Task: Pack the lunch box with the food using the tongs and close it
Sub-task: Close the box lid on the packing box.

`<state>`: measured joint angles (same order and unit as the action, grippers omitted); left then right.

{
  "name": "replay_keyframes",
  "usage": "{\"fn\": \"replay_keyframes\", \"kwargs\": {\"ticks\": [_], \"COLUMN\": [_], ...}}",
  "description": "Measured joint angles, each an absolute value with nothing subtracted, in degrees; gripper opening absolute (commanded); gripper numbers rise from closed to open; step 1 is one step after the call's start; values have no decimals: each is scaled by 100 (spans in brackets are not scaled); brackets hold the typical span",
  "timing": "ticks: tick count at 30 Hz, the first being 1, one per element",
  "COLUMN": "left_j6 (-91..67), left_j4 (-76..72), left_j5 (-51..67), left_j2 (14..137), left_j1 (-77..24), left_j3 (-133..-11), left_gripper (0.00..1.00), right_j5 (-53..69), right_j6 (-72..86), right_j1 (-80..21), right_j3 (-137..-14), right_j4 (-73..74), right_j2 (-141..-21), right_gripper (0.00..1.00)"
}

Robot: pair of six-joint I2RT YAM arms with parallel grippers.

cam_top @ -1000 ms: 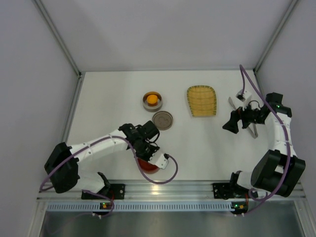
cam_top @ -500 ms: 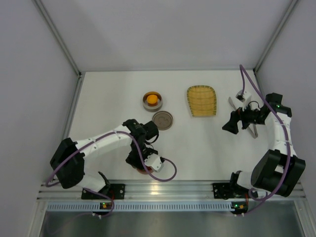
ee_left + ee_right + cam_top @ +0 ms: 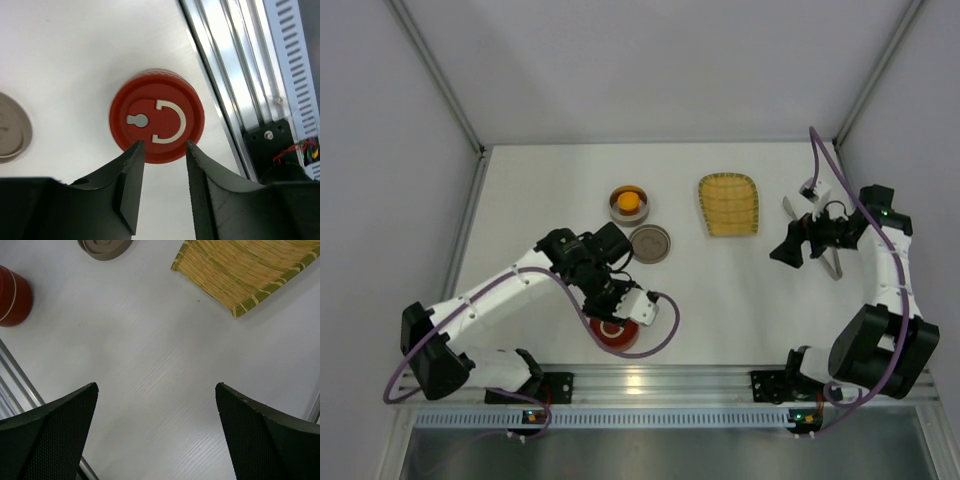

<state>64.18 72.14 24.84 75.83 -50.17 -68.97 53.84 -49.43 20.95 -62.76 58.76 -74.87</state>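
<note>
A red round tin of the lunch box point(image 3: 617, 336) stands by the near rail, closed by a red lid with a white mark point(image 3: 156, 122). My left gripper point(image 3: 164, 144) hovers just above its edge, open, nothing between the fingers point(image 3: 131, 170). Farther back, an open tin point(image 3: 629, 204) holds the orange-yellow food piece point(image 3: 629, 201), with a grey-brown lid point(image 3: 649, 243) lying beside it. The silver tongs point(image 3: 834, 267) lie on the table at the right, partly hidden under my right arm. My right gripper point(image 3: 783, 256) hangs wide open over bare table point(image 3: 156, 386).
A woven yellow tray point(image 3: 729, 204) lies at the back right, its corner showing in the right wrist view point(image 3: 250, 270). The metal rail point(image 3: 235, 85) runs close beside the red tin. Grey walls enclose the table on three sides.
My left gripper has opened and lifted off the red tin, uncovering its lid, while the left arm swung its elbow leftward. The right arm has barely moved.
</note>
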Motion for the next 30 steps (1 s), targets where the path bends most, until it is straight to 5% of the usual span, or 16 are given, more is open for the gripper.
{"fn": "replay_keyframes", "kwargs": {"ticks": [5, 13, 30], "left_j6": [5065, 2567, 1162], "left_j4": [6539, 4908, 3802], "left_j5": [3087, 4272, 5472], "left_j2": [7505, 7623, 8237], "left_j1": [-4167, -1514, 576], "left_j3": [-7258, -7393, -7109], "left_gripper": [38, 47, 54], "right_j5": [4899, 3533, 2060], "right_j6": [-4418, -4233, -6112], "right_j1": [1503, -1448, -3828], "right_j3": [-6263, -6228, -8206], "right_j4": [5411, 4230, 3865], "right_j2": [-7371, -7264, -10862], "right_gripper": [100, 87, 69]}}
